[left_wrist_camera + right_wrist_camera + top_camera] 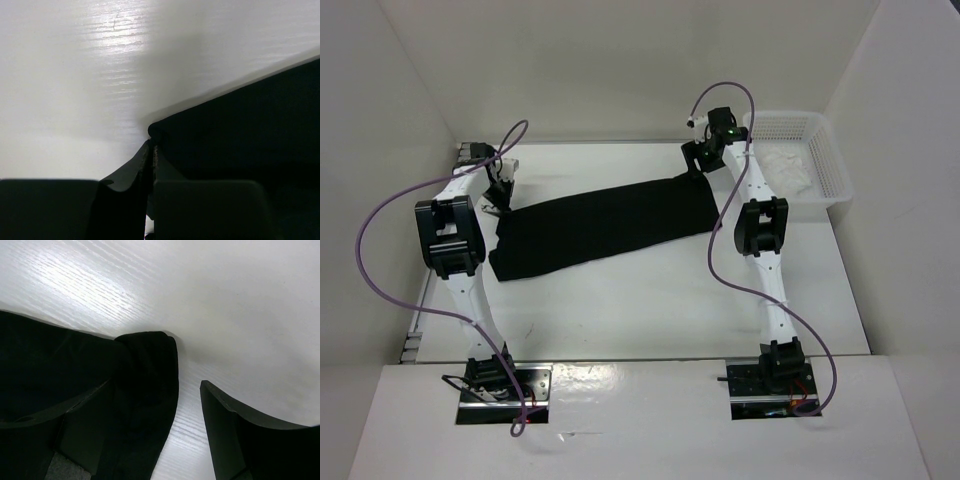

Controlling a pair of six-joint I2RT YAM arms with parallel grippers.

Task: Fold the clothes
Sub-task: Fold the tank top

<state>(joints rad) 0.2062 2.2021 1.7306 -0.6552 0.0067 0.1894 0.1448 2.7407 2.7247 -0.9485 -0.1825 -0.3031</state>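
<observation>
From above, I see the black T-shirt (pixel 605 228) folded into a long band, lying slantwise across the white table (pixel 650 300). Left wrist: the left gripper (pixel 151 150) is closed at its rolled corner, but I can't tell whether cloth is pinched. Right wrist: the right gripper (pixel 155 385) is open, straddling another corner.

Both arms reach forward, elbows raised. Left hand (pixel 500 195) low, fingers (pixel 125 182) pressed together. Right hand (pixel 698 163) low, fingers (pixel 240 435) spread wide apart.
</observation>
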